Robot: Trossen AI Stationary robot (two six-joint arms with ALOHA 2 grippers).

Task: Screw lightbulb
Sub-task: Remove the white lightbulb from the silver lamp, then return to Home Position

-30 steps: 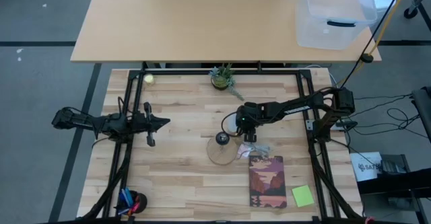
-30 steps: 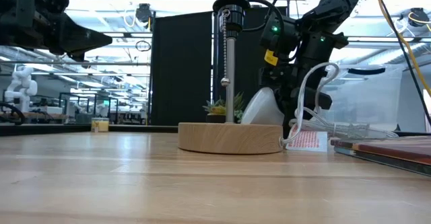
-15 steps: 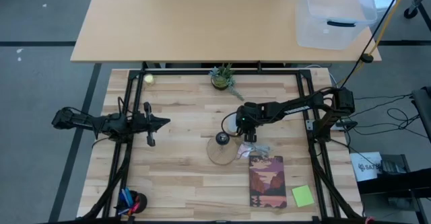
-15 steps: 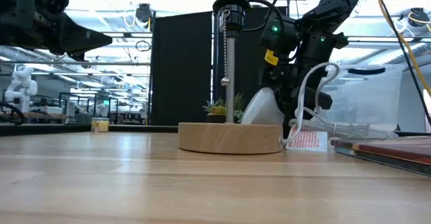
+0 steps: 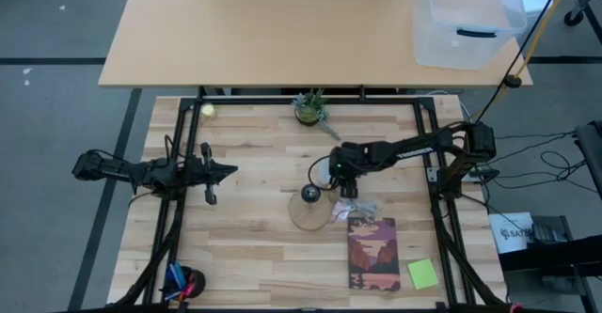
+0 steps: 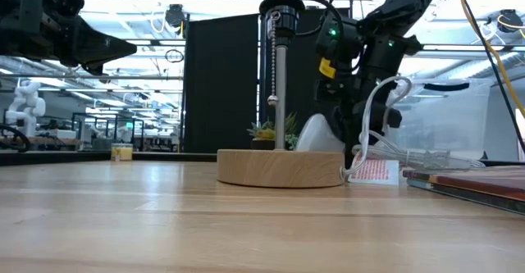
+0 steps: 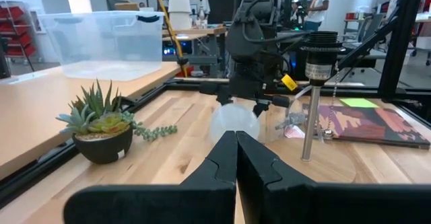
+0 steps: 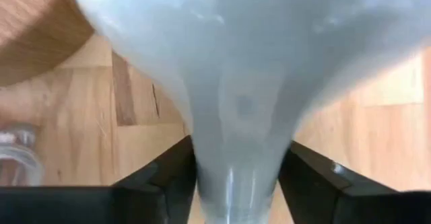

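Observation:
The white lightbulb [image 5: 323, 172] lies just beyond the round wooden lamp base [image 5: 310, 211], and its globe [image 7: 234, 122] is down on the table. On the base a metal post carries the black socket [image 6: 281, 2], mouth up. My right gripper [image 5: 335, 176] reaches steeply down from the right and stands around the bulb's neck. In the right wrist view the bulb [image 8: 242, 49] fills the picture. My left gripper [image 5: 228, 170] hovers shut and level over the table's left side, its shut fingers [image 7: 236, 160] pointing at the lamp. My right gripper has the lightbulb's tapering neck [image 8: 236, 173] between its two fingers [image 8: 168, 180], one against each side. The fingers come from above, slanting down from the table's right. The globe points away from the gripper and rests on the table beside the lamp base.
A small potted succulent [image 5: 309, 109] stands at the far middle and a small yellow jar [image 5: 208, 110] at the far left. A book [image 5: 373, 254] and a green note [image 5: 422, 273] lie near right. A bundled white cord [image 5: 356, 207] lies by the base. Pens [image 5: 183, 282] sit near left.
In the low view the bulb under my right gripper has settled a little lower and looks rounder, and the gripper above it has shifted slightly. My left arm has kept still.

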